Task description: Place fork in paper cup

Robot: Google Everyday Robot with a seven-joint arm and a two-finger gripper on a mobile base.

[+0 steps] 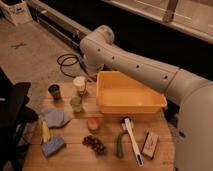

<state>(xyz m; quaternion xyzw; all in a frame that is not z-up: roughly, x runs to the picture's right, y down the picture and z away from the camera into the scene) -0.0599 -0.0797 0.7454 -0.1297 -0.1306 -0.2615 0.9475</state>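
Observation:
The paper cup (79, 84), cream with a tan lower body, stands upright at the back left of the wooden table (107, 131), just left of the yellow bin. My gripper (88, 73) hangs at the end of the white arm (130, 60), just above and to the right of the cup's rim, in front of the pale floor. The fork does not show anywhere on the table. I cannot tell whether it is in the gripper or in the cup.
A yellow bin (127, 92) fills the back right. A dark brown cup (54, 90) and a small green cup (76, 104) flank the paper cup. In front lie a grey cloth (55, 118), yellow stick (45, 131), blue sponge (52, 146), grapes (94, 143) and a white-handled brush (132, 140).

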